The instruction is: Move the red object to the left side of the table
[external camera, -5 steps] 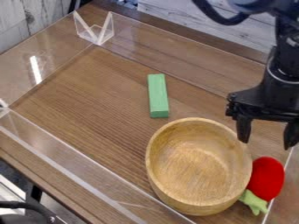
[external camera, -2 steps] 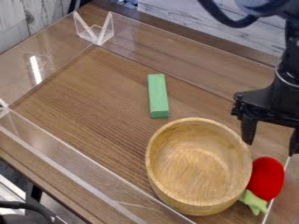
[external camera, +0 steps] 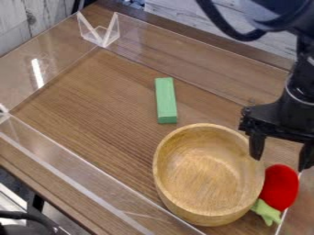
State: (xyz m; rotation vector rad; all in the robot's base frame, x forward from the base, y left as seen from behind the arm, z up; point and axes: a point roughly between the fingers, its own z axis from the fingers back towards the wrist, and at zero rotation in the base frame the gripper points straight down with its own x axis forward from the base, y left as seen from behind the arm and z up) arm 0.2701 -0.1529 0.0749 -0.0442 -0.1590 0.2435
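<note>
The red object (external camera: 280, 186) lies at the lower right of the table (external camera: 110, 101), its green stem end pointing down toward the near corner, tucked against the outer wall of the bowl (external camera: 208, 173) and close to the clear acrylic wall on that side. It is not yet picked up — nothing of the task appears done, since the toy sits at the far right and the whole carry to the left is left to do.

The gripper (external camera: 280, 147) hangs just above the toy, pointing down, its fingers apart and empty. My guess is that the step in hand is lining up for the grasp; a descent and a close come next.

Room is tight where the toy lies: the bowl's rim stands on one side, the wall on the other, so one finger probably has to slip into the narrow space beside the bowl. Once lifted, the way left looks easy — the green block (external camera: 164, 99) sits mid-table, and beyond it bare wood runs to the left wall, with only a small clear stand (external camera: 98, 30) at the far corner.
</note>
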